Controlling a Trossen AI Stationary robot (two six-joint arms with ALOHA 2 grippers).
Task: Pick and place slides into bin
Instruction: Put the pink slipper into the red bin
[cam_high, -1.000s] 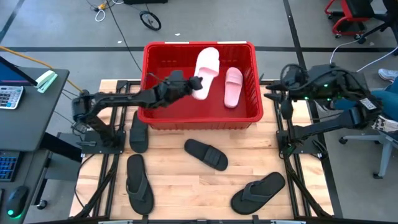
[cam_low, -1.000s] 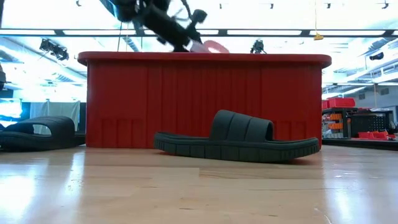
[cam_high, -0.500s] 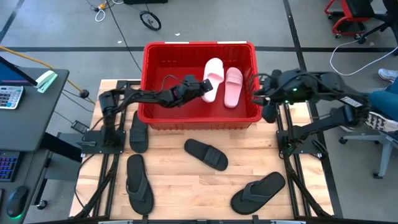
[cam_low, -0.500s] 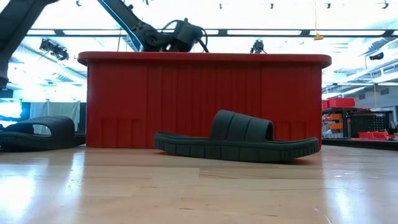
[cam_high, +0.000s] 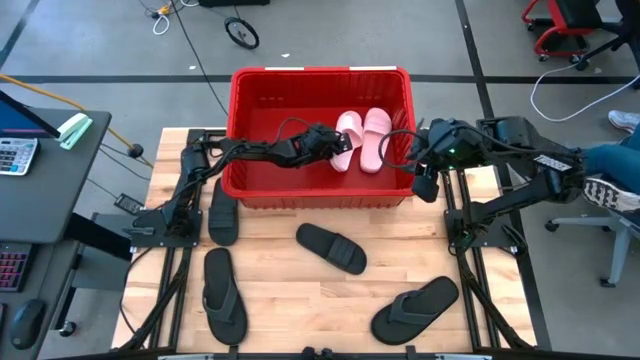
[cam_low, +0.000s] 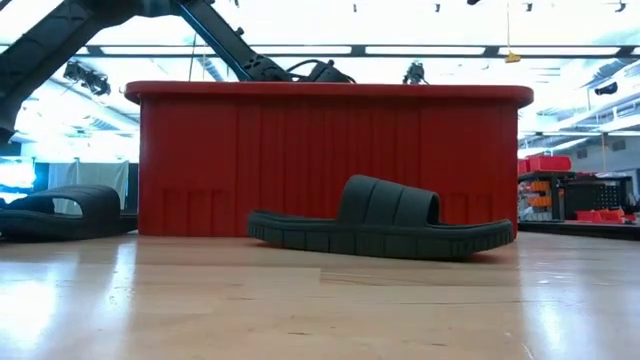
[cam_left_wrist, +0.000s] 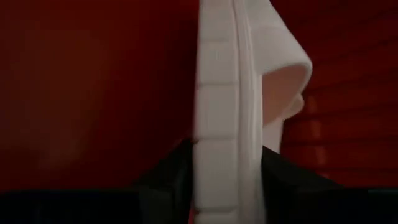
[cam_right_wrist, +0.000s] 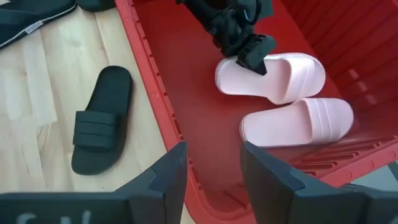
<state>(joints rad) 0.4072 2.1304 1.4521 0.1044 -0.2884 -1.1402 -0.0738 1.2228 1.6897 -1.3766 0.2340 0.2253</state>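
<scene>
The red bin (cam_high: 320, 192) stands at the table's far middle. Inside it, at the right, two pale pink slides lie side by side: one (cam_high: 347, 138) held by my left gripper (cam_high: 328, 141), the other (cam_high: 373, 138) lying free, sole down on the bin floor. My left gripper reaches in from the bin's left. My right gripper (cam_right_wrist: 214, 180) is open and empty above the bin's right rim (cam_high: 414, 165). A black broad-strap slide (cam_high: 333, 247) lies on the table in front of the bin. My left gripper pinches the pale pink slide's heel end (cam_right_wrist: 233, 67) between its two fingers, one on the sole and one on the footbed; the sole's ribbed edge (cam_left_wrist: 214, 155) shows between them. The fingers come nearly level from the bin's left. The slide lies low in the bin, strap up; I cannot tell whether it touches the floor.
Another black slide (cam_high: 222, 212) lies by the bin's front left corner. Two black flip-flops lie near the table's front edge, one at the left (cam_high: 223, 295) and one at the right (cam_high: 415, 308). Bare wood shows between them.
My left gripper has gone down into the bin and toward its right wall with the pale slide, which now lies low beside the other pink slide. My right gripper has gone toward the table's left, to above the bin's right rim.
</scene>
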